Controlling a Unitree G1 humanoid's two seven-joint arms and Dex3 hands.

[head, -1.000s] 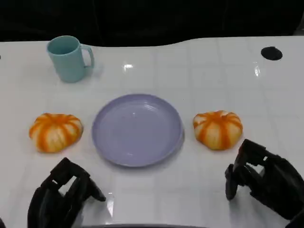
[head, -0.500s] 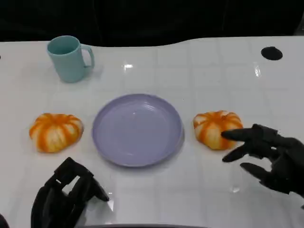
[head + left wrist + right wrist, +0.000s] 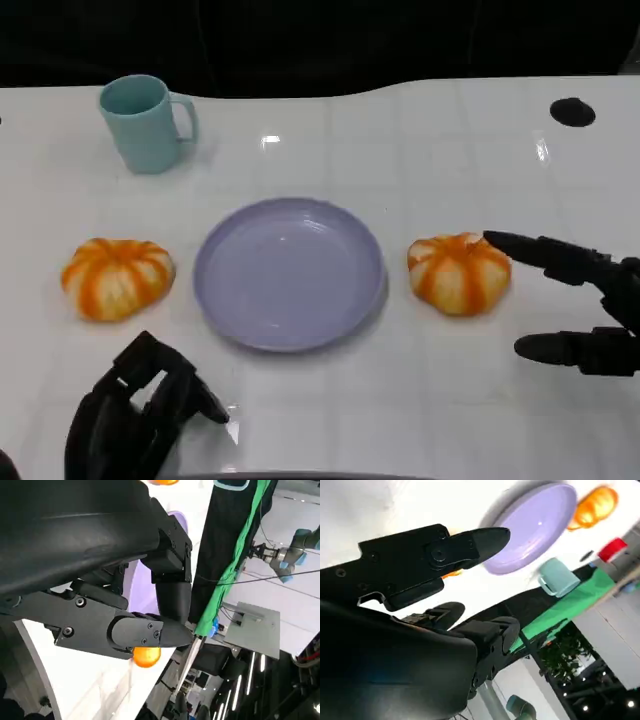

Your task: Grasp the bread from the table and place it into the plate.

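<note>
Two orange-and-white striped breads lie on the white table, one (image 3: 459, 272) right of the purple plate (image 3: 290, 272) and one (image 3: 117, 277) left of it. My right hand (image 3: 580, 305) is just right of the right bread with its fingers spread; one fingertip (image 3: 505, 242) reaches the bread's far right edge and the thumb lies lower, apart from it. It holds nothing. My left hand (image 3: 140, 415) rests near the front edge, below the left bread, with its fingers curled in on nothing. The right wrist view shows the plate (image 3: 540, 525) and the far bread (image 3: 595, 505) beyond the fingers (image 3: 470, 542).
A teal mug (image 3: 148, 123) stands at the back left, and a small black round mark (image 3: 571, 112) sits at the back right. The table's far edge meets a dark backdrop. A green cloth (image 3: 235, 565) hangs beside the table in the left wrist view.
My right hand has uncurled and spread its fingers, and has moved up and forward beside the right bread. The left hand, both breads and the plate have stayed put.
</note>
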